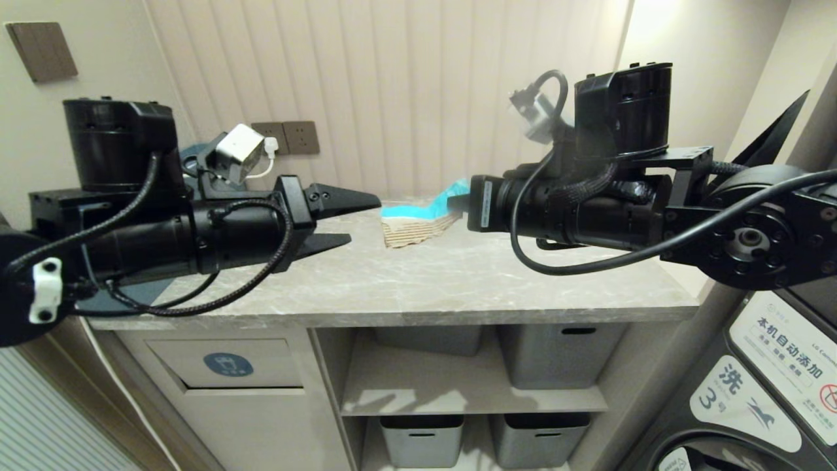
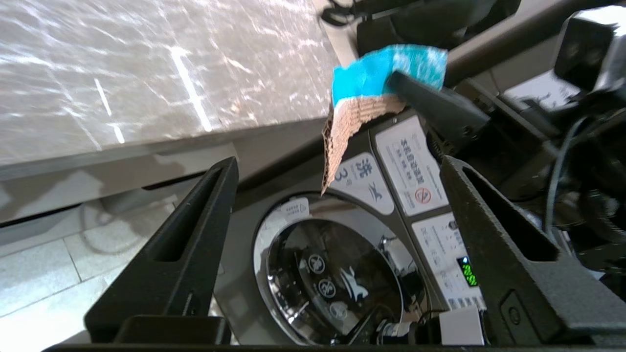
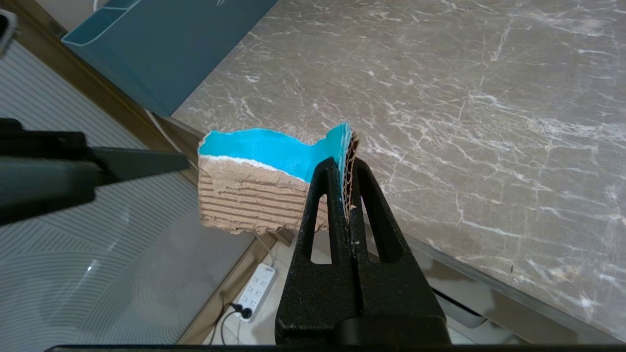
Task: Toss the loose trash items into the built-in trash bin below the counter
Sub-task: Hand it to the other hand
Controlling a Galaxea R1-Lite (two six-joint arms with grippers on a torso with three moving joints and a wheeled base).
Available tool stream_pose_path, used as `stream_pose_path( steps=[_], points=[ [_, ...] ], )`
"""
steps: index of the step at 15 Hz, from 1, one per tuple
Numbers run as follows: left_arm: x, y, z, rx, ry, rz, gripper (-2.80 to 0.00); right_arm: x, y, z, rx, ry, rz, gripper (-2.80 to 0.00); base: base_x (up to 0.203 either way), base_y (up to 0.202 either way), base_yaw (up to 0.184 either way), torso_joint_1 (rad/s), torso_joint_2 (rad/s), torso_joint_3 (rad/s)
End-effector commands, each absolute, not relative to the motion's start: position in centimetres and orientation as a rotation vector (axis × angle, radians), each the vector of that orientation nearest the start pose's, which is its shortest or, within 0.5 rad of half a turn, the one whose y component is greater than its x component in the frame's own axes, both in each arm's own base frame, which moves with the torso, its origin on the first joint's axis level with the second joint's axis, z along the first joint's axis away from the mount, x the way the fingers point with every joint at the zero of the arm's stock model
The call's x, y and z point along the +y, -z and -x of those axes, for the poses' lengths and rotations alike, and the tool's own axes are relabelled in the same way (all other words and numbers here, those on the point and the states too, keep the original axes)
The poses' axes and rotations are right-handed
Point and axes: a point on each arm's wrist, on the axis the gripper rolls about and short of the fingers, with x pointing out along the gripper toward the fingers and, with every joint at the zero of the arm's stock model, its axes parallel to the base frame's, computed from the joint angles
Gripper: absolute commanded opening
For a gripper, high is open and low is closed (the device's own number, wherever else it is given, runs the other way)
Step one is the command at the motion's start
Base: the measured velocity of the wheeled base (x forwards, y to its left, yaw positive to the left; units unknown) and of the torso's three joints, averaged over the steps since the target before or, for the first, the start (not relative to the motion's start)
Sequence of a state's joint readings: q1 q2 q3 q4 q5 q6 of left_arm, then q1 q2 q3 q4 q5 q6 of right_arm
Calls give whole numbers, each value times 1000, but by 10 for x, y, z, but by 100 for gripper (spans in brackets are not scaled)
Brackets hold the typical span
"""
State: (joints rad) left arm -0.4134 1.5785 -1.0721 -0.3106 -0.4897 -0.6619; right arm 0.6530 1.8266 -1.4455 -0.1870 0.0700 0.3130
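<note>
Above the marble surface (image 1: 458, 281), the right pincer (image 3: 348, 168) is pinching one torn cardboard scrap (image 3: 254, 186), cyan on one face and brown corrugated on the other, holding it clear of the top. At nine o'clock from the scrap in the head view, the left pincer (image 1: 340, 219) is hanging released, jaws spread and empty, pointing toward it. Carrying seems to be the step in hand. At seven o'clock, under the surface, the built-in trash bin flap (image 1: 225, 363) with its blue badge is sitting closed. Next, the scrap probably needs handing over to the left pincer.
</note>
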Motion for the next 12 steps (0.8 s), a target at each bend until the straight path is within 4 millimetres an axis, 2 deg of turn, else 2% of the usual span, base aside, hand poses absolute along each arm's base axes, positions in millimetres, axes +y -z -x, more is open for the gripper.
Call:
stream_pose_path(
  steps=[1,5,10,11,12],
  points=[
    [-136,-254,-265,523,806,618,0,229,-277,-285,298,-705,-241,-280,0,0,0,0,0,0],
    [-147,-247,-267,547,812,610,0,242,-277,-275,305,-750,-234,-280,0,0,0,0,0,0],
    [-149,-247,-270,519,816,604,0,252,-278,-265,308,-786,-230,-280,0,0,0,0,0,0],
    [-148,-247,-270,515,810,604,-280,252,-277,-265,309,-786,-228,-280,0,0,0,0,0,0],
    [-149,-246,-271,511,794,604,-280,252,-277,-265,309,-786,-227,-280,0,0,0,0,0,0]
  ],
)
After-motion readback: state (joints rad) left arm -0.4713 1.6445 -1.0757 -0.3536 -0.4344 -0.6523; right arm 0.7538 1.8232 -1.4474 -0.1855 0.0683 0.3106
